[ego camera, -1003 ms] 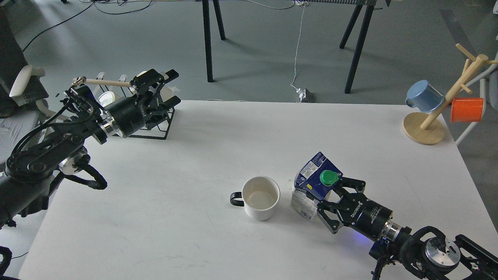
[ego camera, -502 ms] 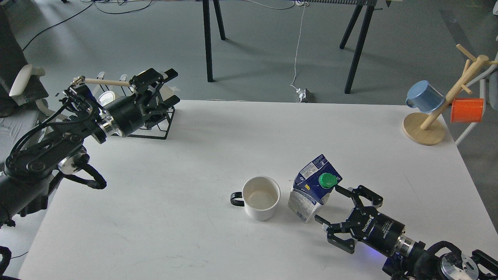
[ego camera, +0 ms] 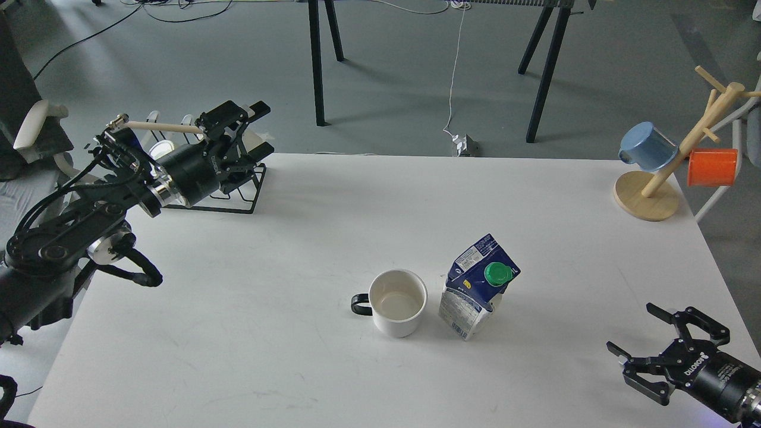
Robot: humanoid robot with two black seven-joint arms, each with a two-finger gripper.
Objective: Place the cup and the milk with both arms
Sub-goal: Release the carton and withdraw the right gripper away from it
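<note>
Standing side by side, cup (ego camera: 397,302) and milk (ego camera: 475,284) — both arms' fingers spread, empty.

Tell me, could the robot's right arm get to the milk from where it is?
Probably yes. The right gripper is open and sits near the table's front right corner, apart from the milk. Only bare white table lies between them, and the cup stands on the milk's far side, out of the way.

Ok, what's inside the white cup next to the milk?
Nothing visible: the cup shows a bare cream bottom. Its near inner wall is hidden by the rim, so that strip can't be checked.
</note>
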